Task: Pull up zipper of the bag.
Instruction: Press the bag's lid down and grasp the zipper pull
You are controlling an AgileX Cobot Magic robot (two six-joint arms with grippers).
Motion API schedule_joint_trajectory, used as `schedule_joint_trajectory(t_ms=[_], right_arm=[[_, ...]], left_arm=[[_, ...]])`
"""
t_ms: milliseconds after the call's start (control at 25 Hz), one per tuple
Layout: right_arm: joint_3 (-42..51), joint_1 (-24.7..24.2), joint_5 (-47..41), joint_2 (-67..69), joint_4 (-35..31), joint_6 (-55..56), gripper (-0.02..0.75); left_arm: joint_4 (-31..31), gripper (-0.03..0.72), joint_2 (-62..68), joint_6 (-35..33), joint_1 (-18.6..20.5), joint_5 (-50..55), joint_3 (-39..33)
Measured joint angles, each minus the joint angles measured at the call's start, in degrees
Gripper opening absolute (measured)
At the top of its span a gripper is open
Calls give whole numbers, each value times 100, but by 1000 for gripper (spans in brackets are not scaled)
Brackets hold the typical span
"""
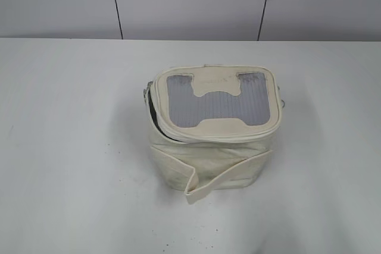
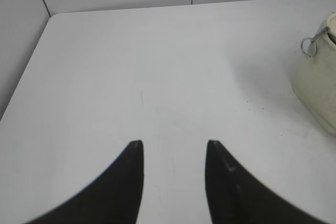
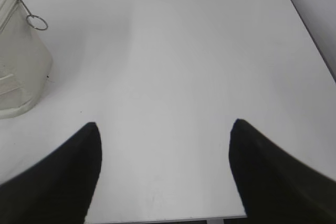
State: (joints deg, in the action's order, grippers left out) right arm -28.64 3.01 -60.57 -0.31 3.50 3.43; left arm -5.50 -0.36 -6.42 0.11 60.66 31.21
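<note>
— Both arms, how were they posed?
— Left gripper (image 2: pixel 174 150) hovered over bare table (image 2: pixel 131 66), fingers (image 2: pixel 134 153) parted, grasping nothing. Right gripper (image 3: pixel 165 129) likewise, spread wider.
— And the bag (image 1: pixel 211 132)?
— Mid-frame, untouched; zipper (image 1: pixel 156 114) gaped at the lid's left, ring pull (image 2: pixel 309 45) dangling at upper right.

Light is bright, soft and even, seemingly from above. The white table (image 1: pixel 65 147) looks washed out, with little texture. The bag (image 1: pixel 211 129) casts only a faint, diffuse shadow around its base, slightly stronger on its left. No hard glare anywhere. The exterior view is a little soft and grainy. In both wrist views the near dark fingers (image 2: pixel 126 182) (image 3: pixel 63 177) are blurred silhouettes, and the table edges bend slightly toward the frame borders.
</note>
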Motion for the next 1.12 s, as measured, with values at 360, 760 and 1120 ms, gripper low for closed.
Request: schedule_joint_trajectory(t_ms=[360,760,1120], right_arm=[[0,0,0,0,0,0,586],[0,0,0,0,0,0,586],[0,0,0,0,0,0,586]], left_arm=[[0,305,0,0,0,0,0],[0,305,0,0,0,0,0],[0,305,0,0,0,0,0]])
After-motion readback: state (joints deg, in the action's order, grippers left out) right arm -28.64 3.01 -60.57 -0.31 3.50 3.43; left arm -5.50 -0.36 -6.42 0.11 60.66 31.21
